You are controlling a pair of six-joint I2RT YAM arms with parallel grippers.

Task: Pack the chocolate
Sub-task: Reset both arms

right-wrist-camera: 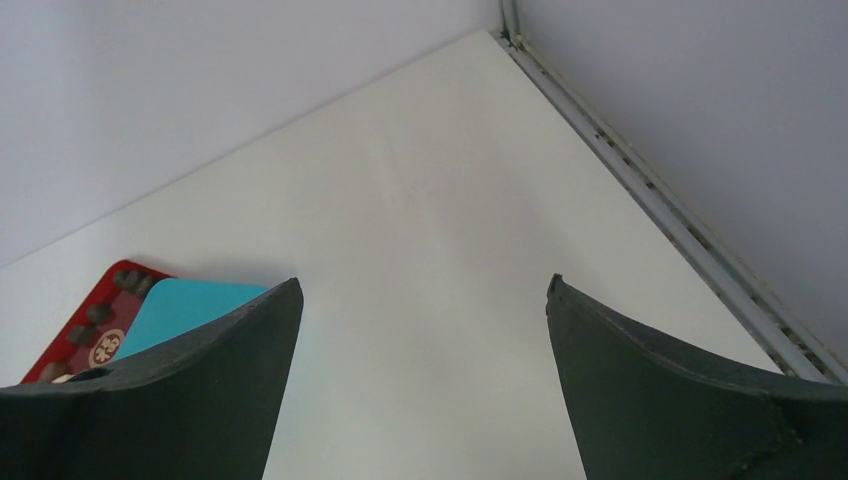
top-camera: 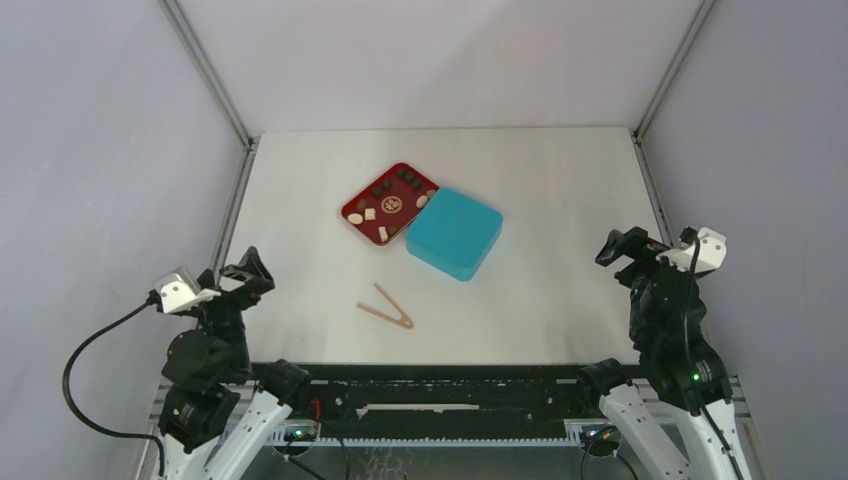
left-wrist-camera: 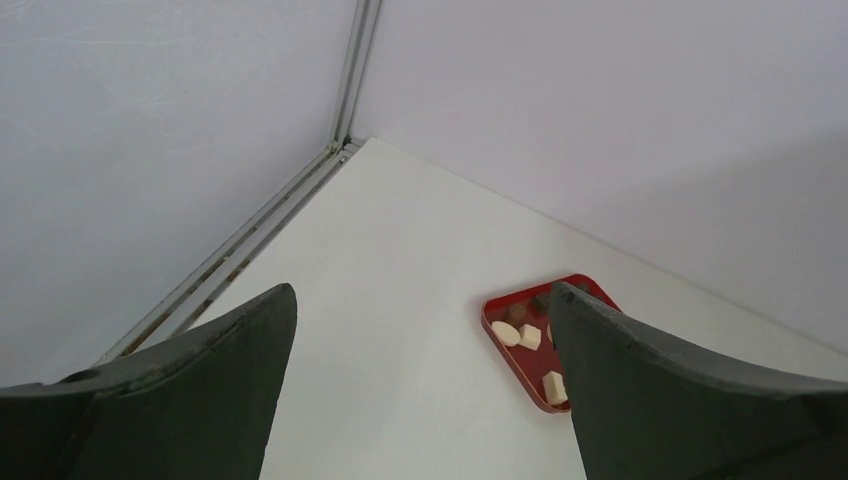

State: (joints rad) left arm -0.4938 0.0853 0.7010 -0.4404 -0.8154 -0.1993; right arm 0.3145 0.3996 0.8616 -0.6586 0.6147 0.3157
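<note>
Small dark brown and cream-white chocolate pieces point(top-camera: 384, 212) lie in a red tray point(top-camera: 352, 209) at mid-table. A closed teal box point(top-camera: 454, 232) sits against the tray's right side. Wooden V-shaped tongs point(top-camera: 387, 308) lie nearer the front. My left gripper point(top-camera: 250, 272) is open and empty at the table's left edge, far from the tray. My right gripper point(top-camera: 618, 247) is open and empty at the right edge. The left wrist view shows the tray point(left-wrist-camera: 500, 343) with cream pieces point(left-wrist-camera: 529, 337) beside my right finger point(left-wrist-camera: 640, 390). The right wrist view shows the teal box point(right-wrist-camera: 185, 305) and tray point(right-wrist-camera: 105, 298) at far left.
Grey walls enclose the white table point(top-camera: 560, 210) on three sides, with metal rails along its left edge point(top-camera: 235, 200) and right edge point(top-camera: 652, 190). The arm bases and a black rail point(top-camera: 440, 395) run along the near edge.
</note>
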